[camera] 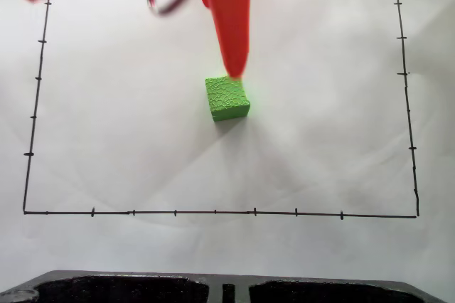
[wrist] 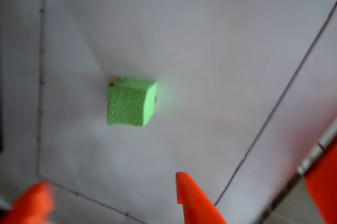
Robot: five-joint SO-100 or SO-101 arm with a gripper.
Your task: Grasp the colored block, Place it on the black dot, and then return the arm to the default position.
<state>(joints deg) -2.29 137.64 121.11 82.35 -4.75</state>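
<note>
Orange and tapering, the gripper (wrist: 110, 192) hangs above the white paper (camera: 320, 139) with its two finger tips spread well apart in the wrist view, nothing between them. In the fixed view one pointed finger (camera: 232, 40) reaches down, its tip at the far top edge of the colored block (camera: 227, 98); contact cannot be judged. That block is a small bright green cube with a bumpy, foam-like skin, resting flat on the paper near the middle of the ruled black border (camera: 213, 212), slightly turned.
</note>
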